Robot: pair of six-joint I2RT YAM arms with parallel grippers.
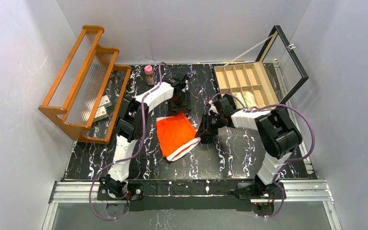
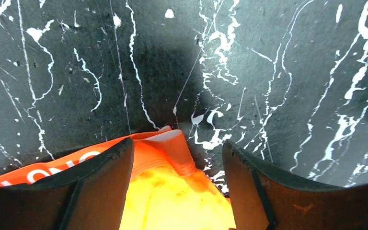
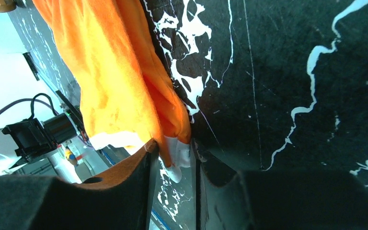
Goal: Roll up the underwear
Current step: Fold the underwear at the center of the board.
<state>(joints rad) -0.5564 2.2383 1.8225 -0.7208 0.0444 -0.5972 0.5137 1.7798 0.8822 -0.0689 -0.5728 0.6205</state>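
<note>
While the orange underwear (image 1: 175, 133) lies flat mid-table, your left gripper (image 2: 177, 146) hangs wide apart over its far corner. Your right gripper (image 3: 175, 148) hugs the white edge (image 3: 178, 158); you cannot tell if it pinches. Grab both corners first, then roll.

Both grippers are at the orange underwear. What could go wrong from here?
1. The right gripper has only the white trim at the edge of the orange underwear between its jaws. So thin a hold may slip once it pulls.
2. The left gripper stands open around the far corner, not gripping. If only one side moves, the cloth may drag or bunch instead of rolling.
</note>
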